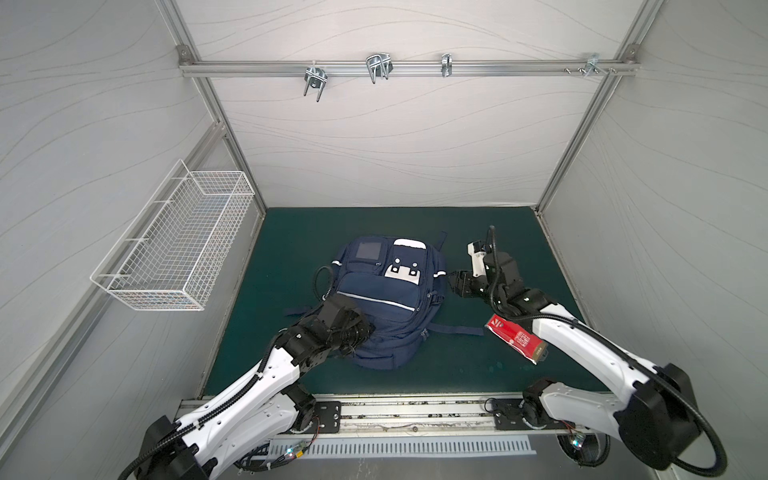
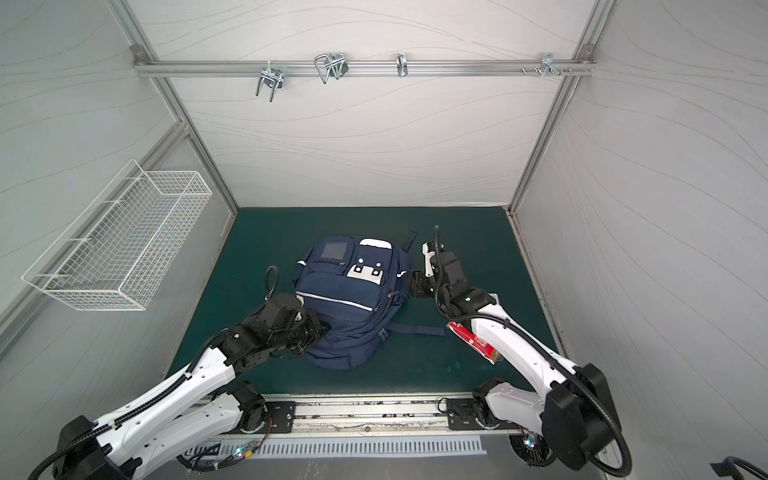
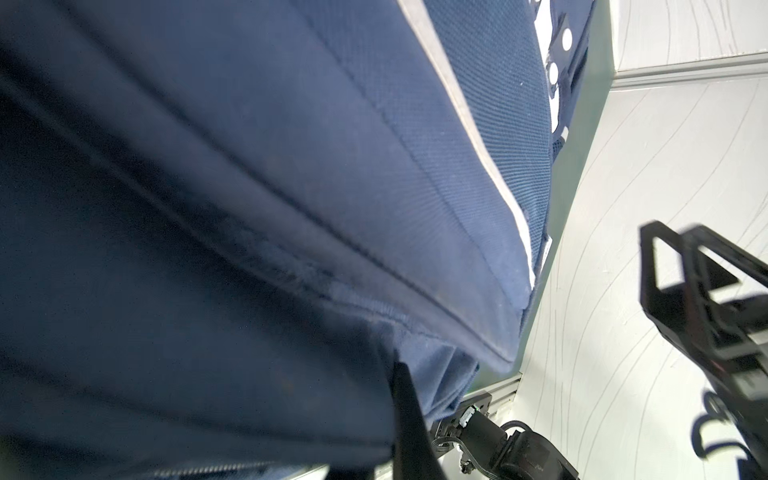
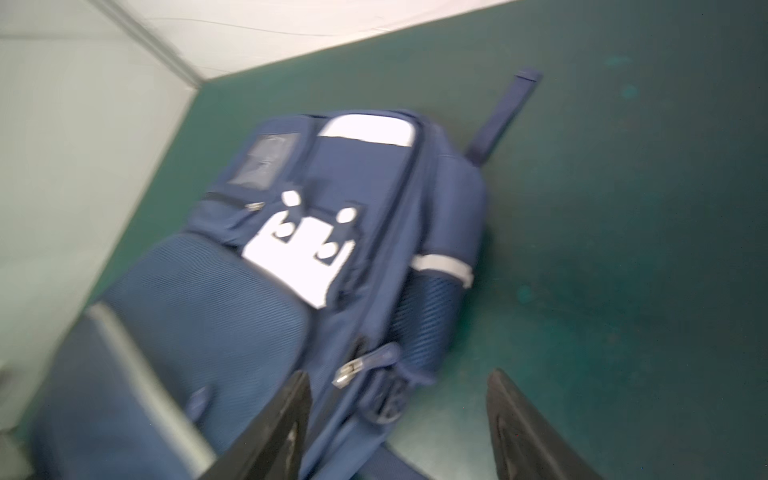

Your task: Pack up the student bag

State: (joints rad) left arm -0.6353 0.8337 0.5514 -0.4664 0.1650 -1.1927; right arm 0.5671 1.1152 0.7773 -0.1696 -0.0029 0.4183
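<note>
Nearest to me, the left gripper (image 1: 360, 331) sits on the near end of the student bag (image 1: 386, 299), its jaws together. From its wrist camera the navy cloth bunches up at the one finger I can see, so I'd say it has a fold of fabric pinched. Off to the right a red carton (image 1: 515, 338) lies on the green mat (image 1: 291, 249), half under the right forearm.

The bag itself lies flat on its back in the middle of the mat, front pockets upward, with a loose strap (image 1: 453, 330) trailing toward the carton. It looks soft and slack to me, with little inside. Taken by plain cloth, it will likely sag and fold rather than lift as one piece. Firmer holds would be the seams, the strap or a zip pull (image 4: 353, 368).

The right gripper (image 1: 456, 286) hangs just beside the bag's right flank, jaws apart and holding nothing, close to that pull and to the mesh side pocket (image 4: 428, 316).

Farther off, a white wire basket (image 1: 174, 245) hangs on the left wall, and metal hooks (image 1: 378, 68) on the back rail.
</note>
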